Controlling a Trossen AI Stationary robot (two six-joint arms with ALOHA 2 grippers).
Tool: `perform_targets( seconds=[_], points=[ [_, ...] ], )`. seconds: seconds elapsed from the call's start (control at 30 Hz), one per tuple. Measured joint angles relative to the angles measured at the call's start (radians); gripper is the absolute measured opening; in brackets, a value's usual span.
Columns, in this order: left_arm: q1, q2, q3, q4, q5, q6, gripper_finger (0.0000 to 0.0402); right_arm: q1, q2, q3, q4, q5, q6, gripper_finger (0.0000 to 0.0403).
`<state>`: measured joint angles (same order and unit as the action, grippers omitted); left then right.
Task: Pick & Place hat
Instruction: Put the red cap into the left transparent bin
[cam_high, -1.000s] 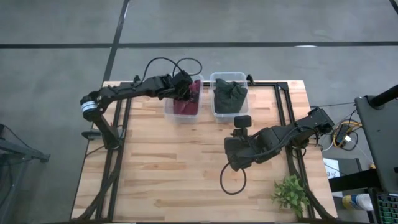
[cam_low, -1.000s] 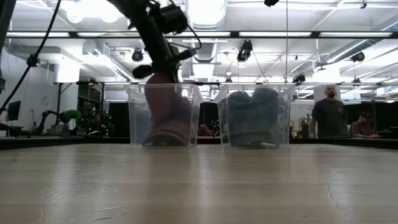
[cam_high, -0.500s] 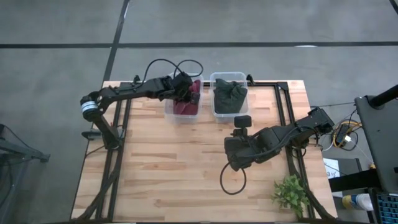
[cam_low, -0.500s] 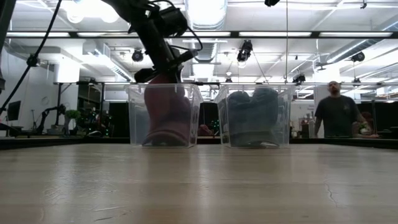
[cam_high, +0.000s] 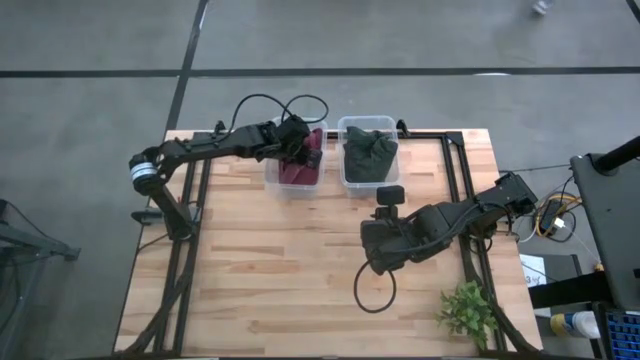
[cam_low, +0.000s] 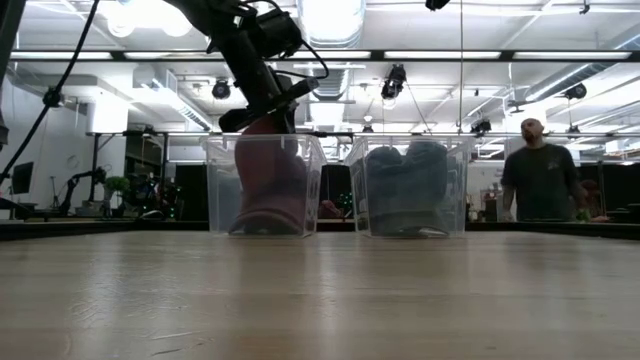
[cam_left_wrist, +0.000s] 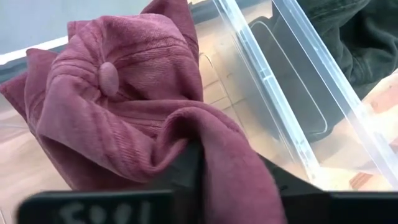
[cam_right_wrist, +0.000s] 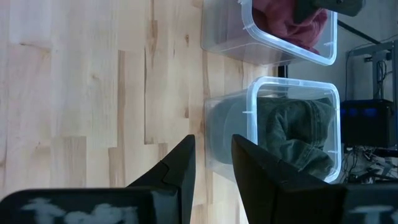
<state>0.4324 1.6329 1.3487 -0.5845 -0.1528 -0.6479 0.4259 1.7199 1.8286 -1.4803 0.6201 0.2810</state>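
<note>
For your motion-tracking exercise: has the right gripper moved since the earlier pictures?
No. In the high view the right gripper sits at the same spot on the table, equally far from the green hat's bin.

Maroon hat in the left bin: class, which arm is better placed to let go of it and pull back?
Left. Its tool is over the left bin, with the maroon hat draped on it. The right tool waits mid-table, empty.

Light wooden table (cam_high: 270, 260) on a dark frame. Two clear plastic bins sit side by side at its far edge: left bin (cam_high: 294, 181), right bin (cam_high: 367, 180). Small green plant (cam_high: 466, 310) at the near right corner.
</note>
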Motion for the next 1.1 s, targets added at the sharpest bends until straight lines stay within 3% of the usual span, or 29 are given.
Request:
perform_targets(
  seconds=[0.27,0.4,0.67,0.9,1.1],
  points=[
    [0.000,-0.007,0.000,0.000,-0.002,0.036,0.0206,0.000,0.000,0.000,-0.001,-0.001,0.000,0.0100],
    [0.005,-0.035,0.000,0.000,-0.027,0.082,0.0244,0.000,0.000,0.000,-0.003,-0.024,0.000,0.0100],
    [0.009,-0.146,0.001,0.019,-0.126,0.087,0.0254,0.002,0.000,0.000,-0.004,-0.027,-0.001,0.0100],
    [-0.058,-0.204,0.000,0.106,-0.049,0.079,0.0255,0.002,0.000,0.000,-0.004,-0.026,-0.004,0.0100],
    [-0.124,-0.146,-0.026,0.156,-0.019,0.109,0.0255,0.002,0.000,0.000,-0.004,-0.026,-0.004,0.0100]
  ],
)
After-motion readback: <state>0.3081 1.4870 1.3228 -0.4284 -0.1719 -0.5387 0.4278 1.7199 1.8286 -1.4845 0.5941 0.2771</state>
